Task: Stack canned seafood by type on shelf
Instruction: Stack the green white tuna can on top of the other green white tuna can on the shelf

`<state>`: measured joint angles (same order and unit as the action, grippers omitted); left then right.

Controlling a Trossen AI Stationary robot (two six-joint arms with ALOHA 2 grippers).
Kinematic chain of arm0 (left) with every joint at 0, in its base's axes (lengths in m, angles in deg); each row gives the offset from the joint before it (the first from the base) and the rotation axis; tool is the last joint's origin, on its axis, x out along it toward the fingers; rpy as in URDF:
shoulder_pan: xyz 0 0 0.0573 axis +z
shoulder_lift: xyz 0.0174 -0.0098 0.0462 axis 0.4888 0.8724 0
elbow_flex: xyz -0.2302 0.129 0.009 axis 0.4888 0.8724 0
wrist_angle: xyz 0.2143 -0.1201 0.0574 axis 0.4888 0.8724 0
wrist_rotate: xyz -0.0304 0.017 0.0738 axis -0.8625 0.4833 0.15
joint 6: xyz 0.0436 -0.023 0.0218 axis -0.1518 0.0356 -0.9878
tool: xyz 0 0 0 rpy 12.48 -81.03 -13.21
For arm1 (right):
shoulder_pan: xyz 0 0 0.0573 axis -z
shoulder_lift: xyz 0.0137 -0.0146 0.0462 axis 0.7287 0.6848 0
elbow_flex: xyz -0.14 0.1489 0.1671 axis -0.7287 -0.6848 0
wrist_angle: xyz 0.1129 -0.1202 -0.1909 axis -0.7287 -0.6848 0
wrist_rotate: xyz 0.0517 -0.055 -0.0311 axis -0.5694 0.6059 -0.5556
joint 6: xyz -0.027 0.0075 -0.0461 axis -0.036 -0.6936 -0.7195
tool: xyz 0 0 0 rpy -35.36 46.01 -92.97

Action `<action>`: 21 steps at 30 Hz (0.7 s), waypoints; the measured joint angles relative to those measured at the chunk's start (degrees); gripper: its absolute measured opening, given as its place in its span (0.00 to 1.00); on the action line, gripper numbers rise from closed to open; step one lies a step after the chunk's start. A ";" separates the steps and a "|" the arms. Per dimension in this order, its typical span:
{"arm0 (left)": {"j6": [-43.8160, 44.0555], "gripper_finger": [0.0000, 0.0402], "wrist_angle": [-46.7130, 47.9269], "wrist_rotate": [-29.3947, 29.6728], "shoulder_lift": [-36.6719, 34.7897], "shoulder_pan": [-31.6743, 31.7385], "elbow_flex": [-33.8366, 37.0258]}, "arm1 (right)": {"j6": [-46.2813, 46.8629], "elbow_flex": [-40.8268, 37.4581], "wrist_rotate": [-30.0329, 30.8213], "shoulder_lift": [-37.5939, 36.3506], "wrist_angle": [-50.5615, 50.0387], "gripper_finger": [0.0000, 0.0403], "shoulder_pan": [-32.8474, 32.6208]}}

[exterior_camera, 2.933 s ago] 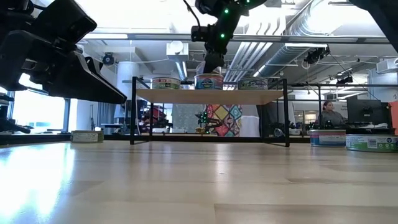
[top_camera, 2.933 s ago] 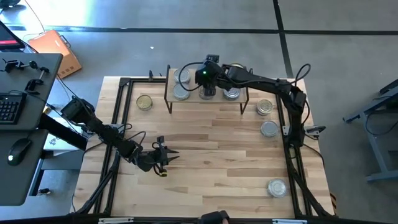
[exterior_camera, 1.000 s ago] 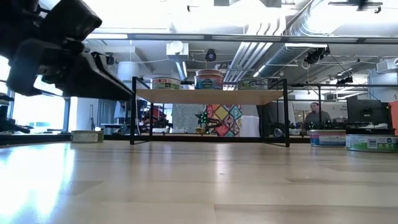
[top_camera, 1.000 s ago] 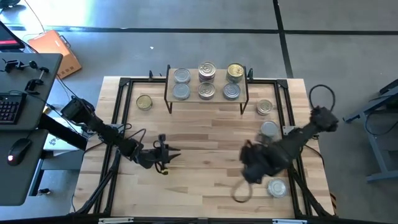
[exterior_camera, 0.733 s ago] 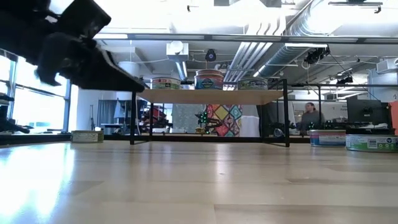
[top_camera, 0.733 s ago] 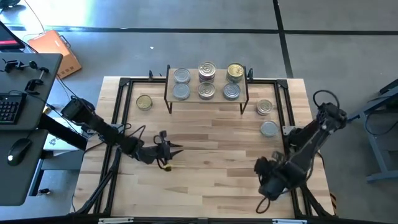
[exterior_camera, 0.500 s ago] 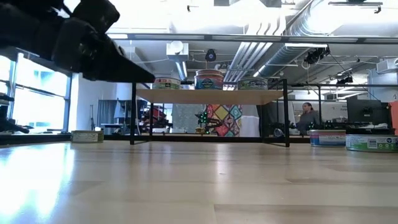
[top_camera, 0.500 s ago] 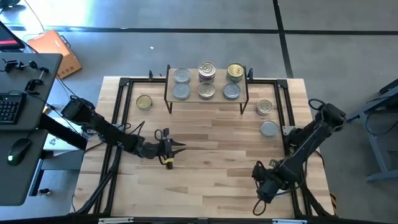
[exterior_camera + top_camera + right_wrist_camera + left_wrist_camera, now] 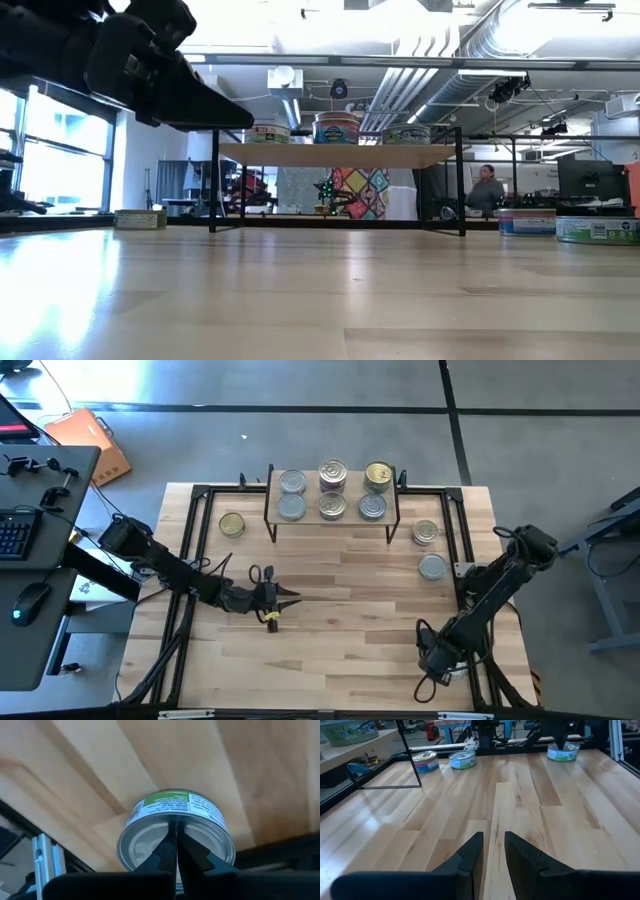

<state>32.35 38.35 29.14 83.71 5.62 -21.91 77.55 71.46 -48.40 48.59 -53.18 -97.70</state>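
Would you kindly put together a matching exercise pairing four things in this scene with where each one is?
Things:
1. shelf
2. green-label tin
3. lone gold-topped tin
4. left end effector

Places:
A. on the table, left of the shelf
B. beneath the shut right end effector
C. above bare wood, left of centre
D. at the far edge, carrying shelved tins

Pairs: 1-D, 2-B, 3-A, 4-C
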 joint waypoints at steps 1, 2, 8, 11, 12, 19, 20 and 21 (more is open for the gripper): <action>0.23 0.17 -0.04 0.00 0.00 -0.16 0.00 | -1.23 -0.02 1.03 0.00 1.24 0.01 0.46; 0.26 0.17 -0.05 0.00 0.00 -0.32 0.00 | -2.76 -0.05 2.78 0.00 3.58 0.01 1.23; 0.15 0.17 -0.04 0.02 0.00 -1.92 -0.95 | -12.49 -0.24 20.21 0.24 18.43 0.00 9.74; -1.34 0.17 -0.02 0.02 0.00 -2.46 -1.91 | -22.95 -0.38 33.90 0.52 31.90 0.00 14.25; -1.66 0.17 -0.06 0.02 0.00 -2.58 -2.20 | -27.45 -0.32 35.78 0.28 35.88 0.00 15.31; -2.43 0.17 0.34 -2.43 0.00 -2.73 -3.93 | -44.37 -0.24 35.13 -0.07 42.54 0.00 17.64; -2.83 0.17 0.31 -2.99 0.00 -2.73 -4.05 | -45.61 -0.29 35.51 0.11 41.60 0.00 17.63; -3.42 0.17 0.37 -3.69 0.00 -2.73 -4.20 | -46.76 -0.47 36.84 0.32 41.32 0.00 17.59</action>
<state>28.93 38.73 25.45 83.71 2.89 -26.11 30.78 70.99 -11.56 48.91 -11.85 -80.11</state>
